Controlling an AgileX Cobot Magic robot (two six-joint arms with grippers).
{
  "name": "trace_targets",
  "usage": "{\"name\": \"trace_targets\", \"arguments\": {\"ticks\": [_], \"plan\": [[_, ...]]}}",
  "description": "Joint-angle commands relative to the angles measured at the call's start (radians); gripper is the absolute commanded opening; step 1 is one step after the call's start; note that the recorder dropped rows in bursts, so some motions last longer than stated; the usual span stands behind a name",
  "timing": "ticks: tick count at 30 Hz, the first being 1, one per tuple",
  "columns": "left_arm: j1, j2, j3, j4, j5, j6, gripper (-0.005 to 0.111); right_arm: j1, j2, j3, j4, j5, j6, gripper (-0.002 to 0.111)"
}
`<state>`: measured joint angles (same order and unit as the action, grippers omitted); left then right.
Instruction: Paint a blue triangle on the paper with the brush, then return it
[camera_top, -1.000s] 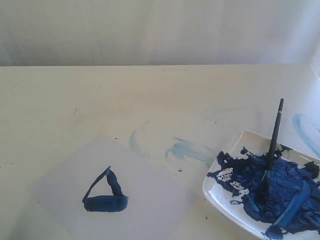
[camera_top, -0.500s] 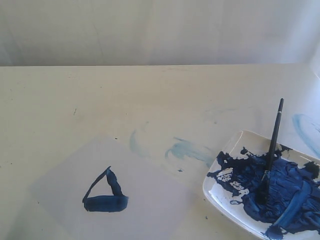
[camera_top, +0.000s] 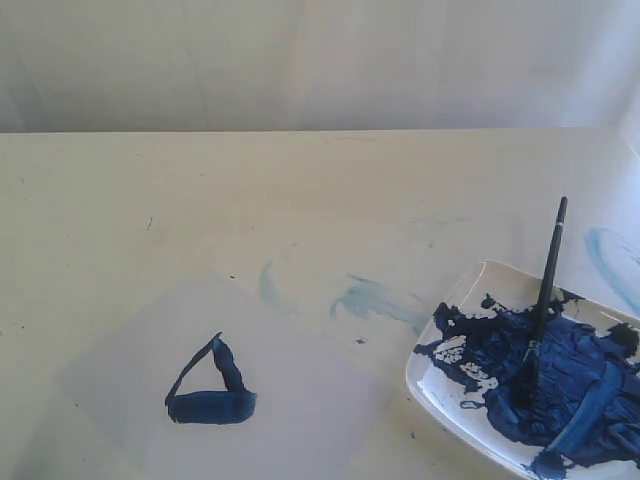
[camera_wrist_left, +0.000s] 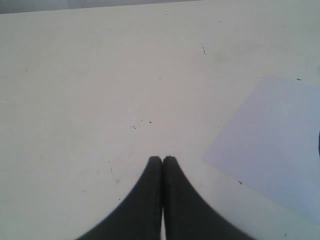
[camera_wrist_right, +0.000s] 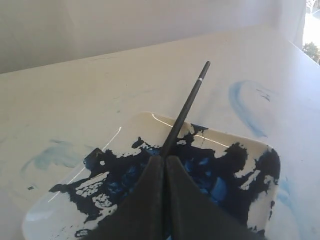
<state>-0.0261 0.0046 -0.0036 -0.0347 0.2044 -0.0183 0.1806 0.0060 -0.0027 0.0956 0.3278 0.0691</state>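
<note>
Unmoved slim black brush (camera_top: 547, 280) on paint-smeared plate (camera_top: 425, 385)

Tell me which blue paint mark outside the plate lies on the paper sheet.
The dark-blue painted triangle, on the pale grey square paper sheet; the faint pale-blue smears are on the bare cream table beside it.

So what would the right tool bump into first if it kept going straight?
Probably the brush, whose handle rises just past the shut right tool above the painted plate; depth is hard to judge.
</note>
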Motion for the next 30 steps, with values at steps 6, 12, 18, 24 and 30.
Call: {"name": "trace_targets", "arguments": {"ticks": [6, 12, 18, 24, 30], "plan": [[0.004, -0.005, 0.004, -0.001, -0.002, -0.005, 0.0, -0.102, -0.006, 0.003, 0.023, -0.014, -0.009, 0.0], [0.004, -0.005, 0.004, -0.001, -0.002, -0.005, 0.0, -0.186, -0.006, 0.003, -0.106, 0.005, -0.009, 0.0], [0.004, -0.005, 0.004, -0.001, -0.002, -0.005, 0.0, -0.186, -0.006, 0.003, -0.148, 0.005, -0.013, 0.0], [0.004, -0.005, 0.004, -0.001, -0.002, -0.005, 0.0, -0.186, -0.006, 0.003, -0.156, 0.003, -0.013, 0.0], [0.004, -0.005, 0.004, -0.001, -0.002, -0.005, 0.0, -0.08, -0.006, 0.003, -0.158, 0.003, -0.013, 0.0]]}}
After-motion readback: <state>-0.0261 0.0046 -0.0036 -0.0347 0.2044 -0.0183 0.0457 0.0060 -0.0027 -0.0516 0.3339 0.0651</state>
